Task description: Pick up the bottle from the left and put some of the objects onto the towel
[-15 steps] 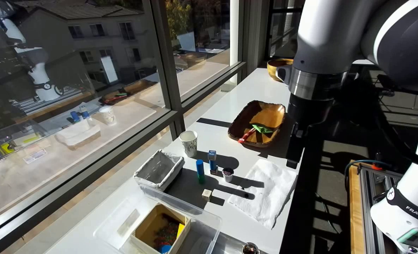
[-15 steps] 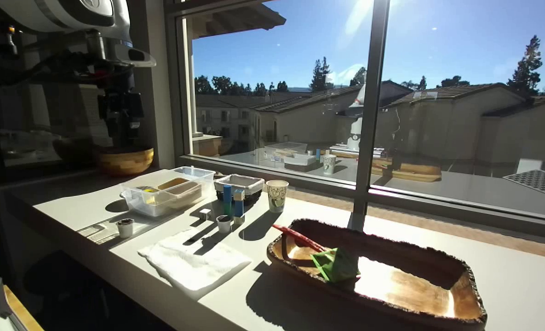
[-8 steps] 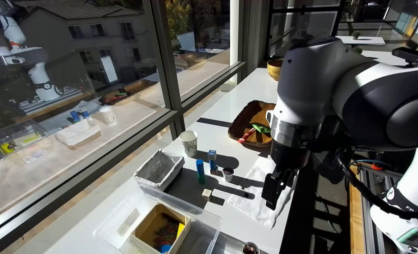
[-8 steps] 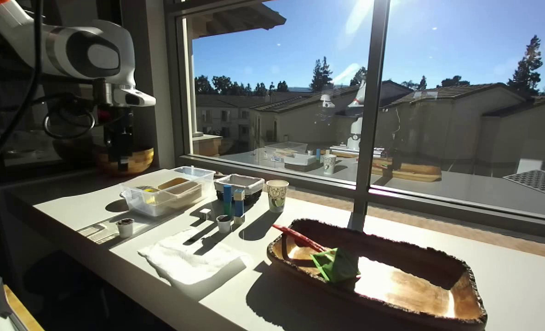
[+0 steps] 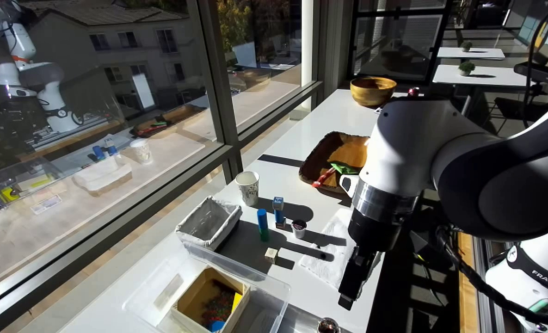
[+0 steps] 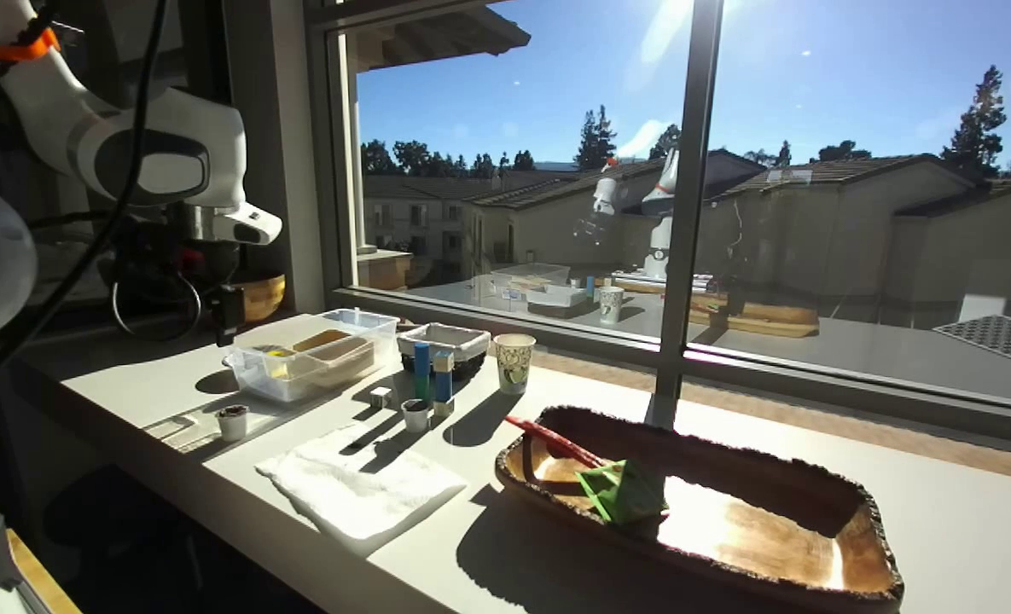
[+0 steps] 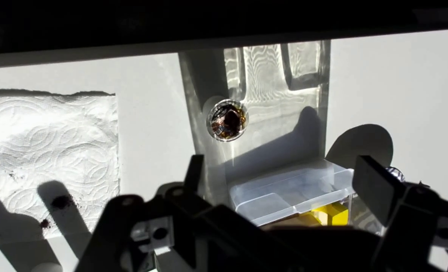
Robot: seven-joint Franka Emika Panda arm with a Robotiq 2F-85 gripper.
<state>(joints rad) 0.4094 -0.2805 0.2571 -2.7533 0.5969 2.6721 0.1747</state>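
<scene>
Judged to need a shift up-left in the wrist view, from the gripper spread wide and holding nothing, to the dark-filled cup near frame centre, with paper towel at left and no bottle identifiable.

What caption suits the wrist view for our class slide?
Open gripper with white towel at left, small cup near centre, clear plastic bin lower down.

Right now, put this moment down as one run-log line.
claw: open, holding nothing | wrinkled white rectangular towel: dark specks on it | blue-and-green cylinder: upright, off the towel | placing: not yet done
</scene>
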